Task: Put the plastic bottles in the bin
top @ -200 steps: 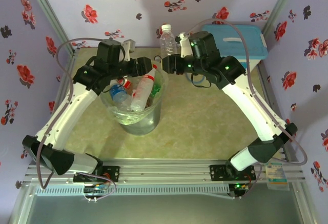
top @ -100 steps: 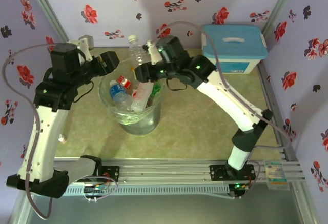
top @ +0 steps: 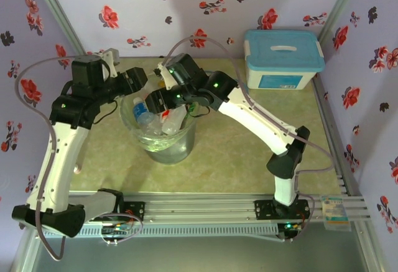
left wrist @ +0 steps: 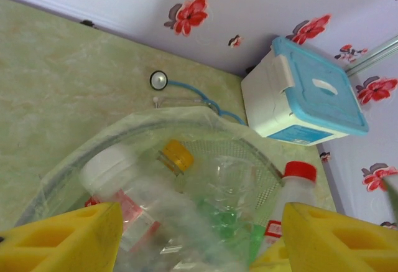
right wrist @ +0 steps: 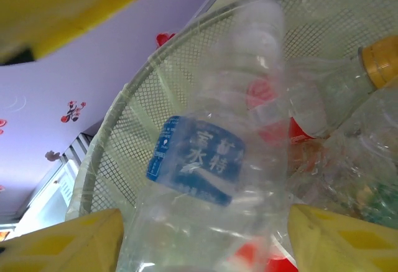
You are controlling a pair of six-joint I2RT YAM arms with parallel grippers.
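The bin point(top: 173, 150) stands left of centre on the table and holds several plastic bottles point(top: 142, 111). My right gripper point(top: 155, 103) hangs over its mouth, pointing down. Its yellow fingers point(right wrist: 62, 244) stand apart, open, on either side of a blurred clear bottle that is falling into the bin. My left gripper point(top: 142, 80) hovers at the bin's back left rim. The left gripper point(left wrist: 199, 247) is open with nothing between its fingers. Below it lie a yellow-capped bottle point(left wrist: 177, 155), a red-capped one point(left wrist: 298, 175) and a green one point(left wrist: 233, 216).
A white box with a light-blue lid point(top: 284, 57) sits at the back right corner. A blue cable with a round end point(left wrist: 159, 80) lies on the table behind the bin. Flowered walls close in the left, back and right sides.
The right arm has swung left from the back of the table with a clear bottle to over the bin, and its jaws have opened. The left arm has drawn back from over the bin.
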